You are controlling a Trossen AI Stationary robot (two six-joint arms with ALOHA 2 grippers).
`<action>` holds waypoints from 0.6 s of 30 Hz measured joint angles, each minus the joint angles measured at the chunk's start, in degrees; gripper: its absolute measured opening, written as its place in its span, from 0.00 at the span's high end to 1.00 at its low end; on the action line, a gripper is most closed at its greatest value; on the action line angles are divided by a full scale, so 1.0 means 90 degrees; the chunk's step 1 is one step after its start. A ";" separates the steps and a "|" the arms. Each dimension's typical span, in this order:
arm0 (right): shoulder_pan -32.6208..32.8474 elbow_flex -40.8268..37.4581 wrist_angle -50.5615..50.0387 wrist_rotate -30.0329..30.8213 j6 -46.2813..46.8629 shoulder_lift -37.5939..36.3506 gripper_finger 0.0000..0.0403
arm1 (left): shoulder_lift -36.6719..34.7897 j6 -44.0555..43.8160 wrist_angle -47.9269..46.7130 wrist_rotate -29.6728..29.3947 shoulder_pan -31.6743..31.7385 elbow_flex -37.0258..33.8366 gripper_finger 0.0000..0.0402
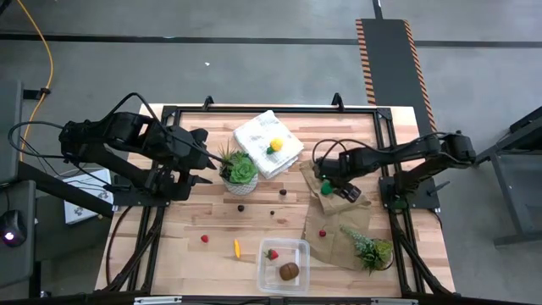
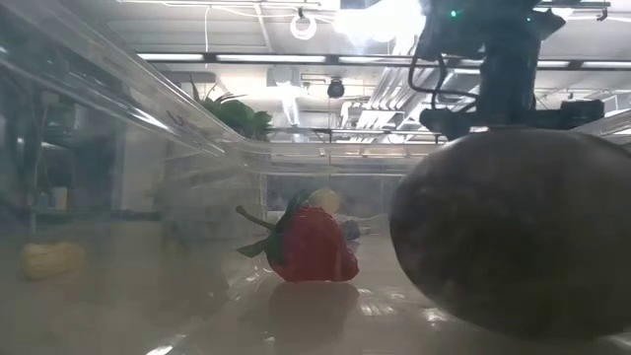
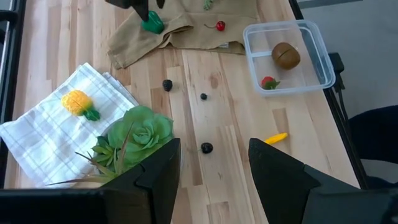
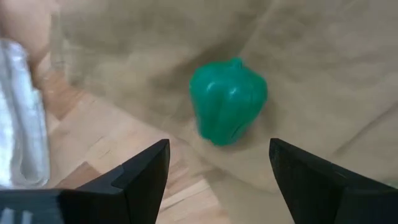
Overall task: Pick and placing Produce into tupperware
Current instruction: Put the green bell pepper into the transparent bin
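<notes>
The clear tupperware sits near the table's near edge, with a red strawberry and a brown kiwi ball resting on its floor; the low view shows both from inside. My right gripper is open, just above the brown cloth. Its fingers are still above the green piece, which lies on the cloth, and do not touch it. My left gripper is open, at the table's left beside a potted succulent. A yellow piece lies on the folded white cloth.
An orange stick, a red berry and dark berries lie loose on the wood. The crumpled brown cloth covers the right part of the table, with a second succulent on its near corner.
</notes>
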 joint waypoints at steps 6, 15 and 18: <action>-0.0003 -0.0037 -0.0257 -0.0175 0.0000 -0.0004 0.34 | -0.0002 -0.0004 -0.0021 0.0001 0.0000 0.0000 0.55; -0.0257 -0.0035 -0.0331 -0.0168 -0.0169 -0.0004 0.34 | 0.0000 -0.0017 -0.0016 0.0001 0.0000 0.0000 0.55; -0.0314 -0.0035 -0.0330 -0.0076 -0.0178 -0.0004 0.34 | 0.0000 -0.0022 -0.0016 0.0002 0.0000 0.0000 0.55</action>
